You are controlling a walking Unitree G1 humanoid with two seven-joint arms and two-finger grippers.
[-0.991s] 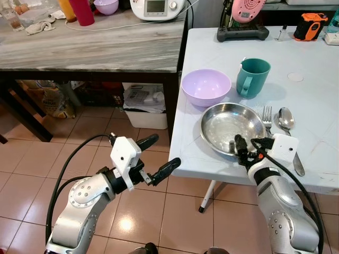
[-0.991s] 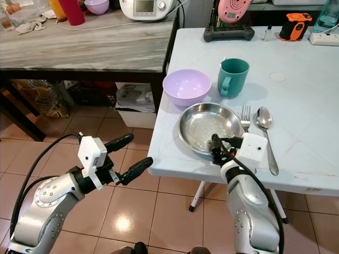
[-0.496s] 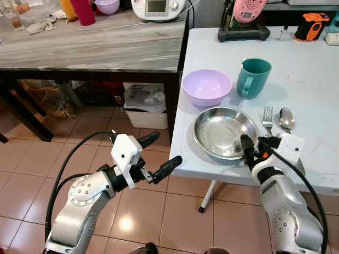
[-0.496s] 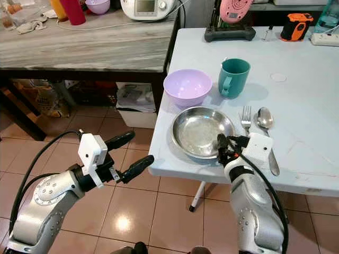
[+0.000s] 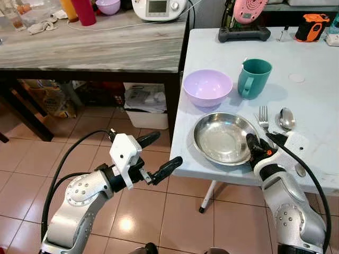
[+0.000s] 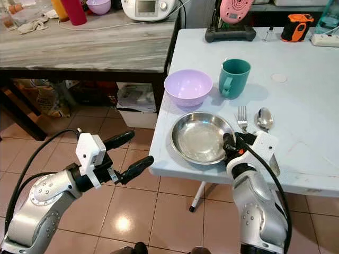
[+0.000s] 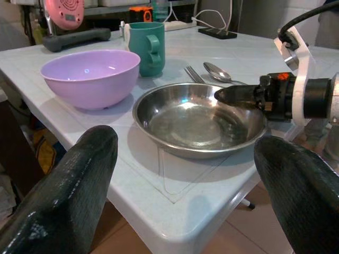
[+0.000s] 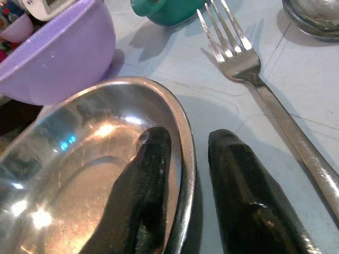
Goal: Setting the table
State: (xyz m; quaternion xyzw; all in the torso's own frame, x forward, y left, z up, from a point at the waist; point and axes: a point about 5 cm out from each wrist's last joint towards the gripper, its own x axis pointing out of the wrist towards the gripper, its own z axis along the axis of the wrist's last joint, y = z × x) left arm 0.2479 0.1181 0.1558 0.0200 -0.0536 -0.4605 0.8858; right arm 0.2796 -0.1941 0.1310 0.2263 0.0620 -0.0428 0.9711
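Bowl (image 5: 207, 86) was pale lilac; mug (image 5: 253, 77) teal green. Metal plate (image 5: 224, 138), fork (image 5: 263, 117) and spoon (image 5: 286, 118) were shiny silver. Table (image 5: 312, 90) was white; counter (image 5: 95, 47) grey, streaked marble pattern. Floor tiles (image 5: 79, 143) were terracotta pink. Grippers' fingers (image 8: 144, 196) were black.

No legible text, label, brand or number on anything
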